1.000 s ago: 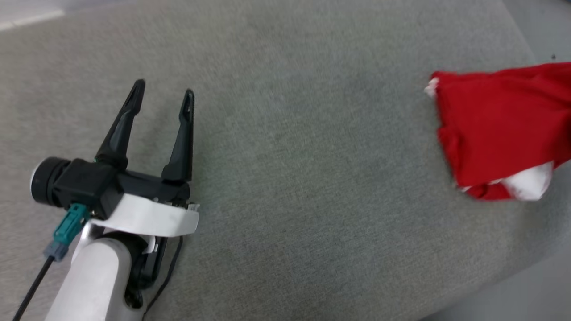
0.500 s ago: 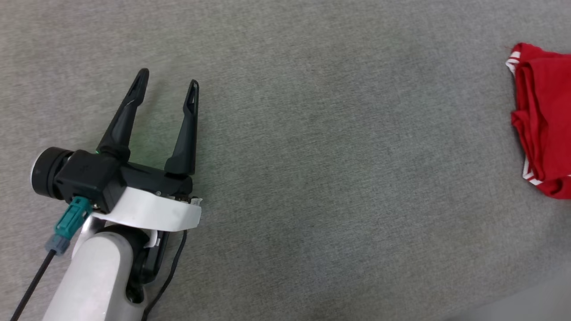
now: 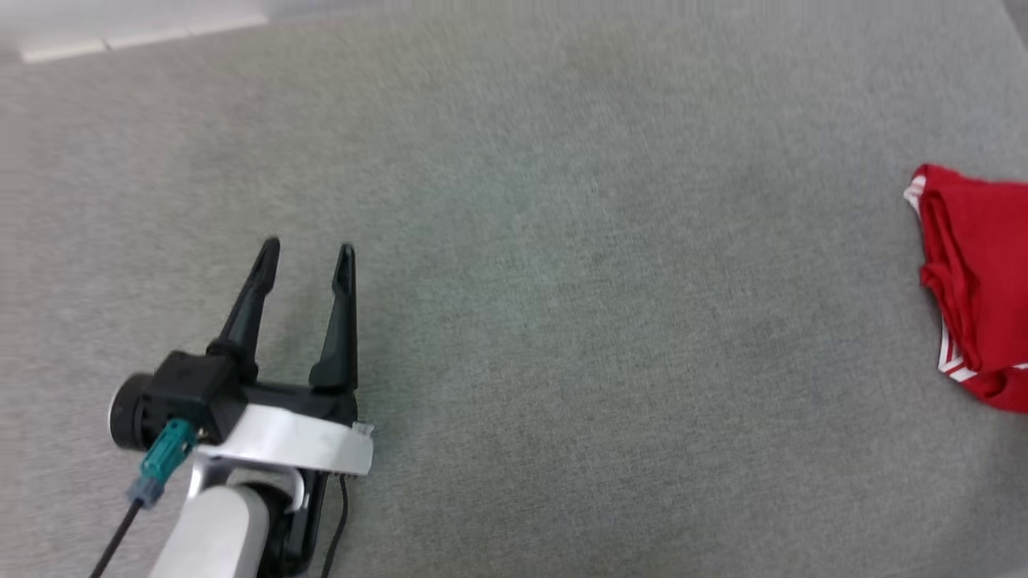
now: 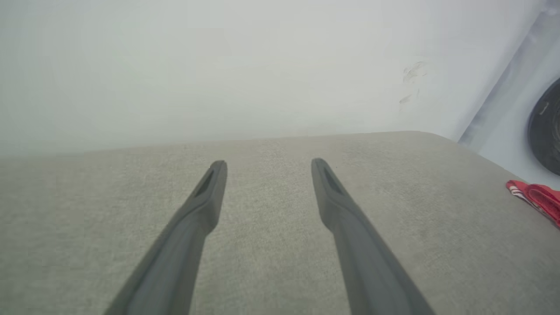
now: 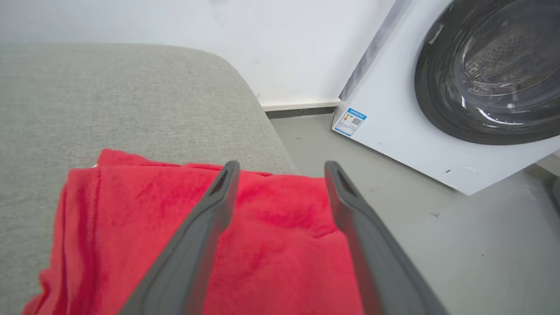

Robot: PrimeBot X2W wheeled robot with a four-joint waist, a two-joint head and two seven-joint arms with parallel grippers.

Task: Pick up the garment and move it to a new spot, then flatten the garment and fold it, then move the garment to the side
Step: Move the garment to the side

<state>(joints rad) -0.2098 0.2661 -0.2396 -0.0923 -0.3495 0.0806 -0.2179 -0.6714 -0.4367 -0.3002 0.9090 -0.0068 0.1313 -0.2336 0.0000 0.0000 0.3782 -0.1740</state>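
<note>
The garment (image 3: 980, 281) is a folded red bundle with white-striped trim, lying at the right edge of the grey cushioned surface (image 3: 562, 241); its edge also shows far right in the left wrist view (image 4: 538, 197). My left gripper (image 3: 307, 250) hovers open over bare cushion at the lower left, far from the garment, with nothing between its fingers (image 4: 210, 192). In the right wrist view my right gripper (image 5: 282, 168) stands open just above the red garment (image 5: 271, 245), fingers spread, not pinching the cloth.
A white front-loading washing machine (image 5: 459, 96) with a dark round door stands on the grey floor (image 5: 459, 245) just past the cushion's right end. A white wall (image 4: 218, 65) runs behind the cushion. Wide bare cushion lies between the left gripper and the garment.
The head camera has shifted, but the garment still sits at the picture's right edge. The garment went from a hanging bundle to lying flat. The left gripper stays open.
</note>
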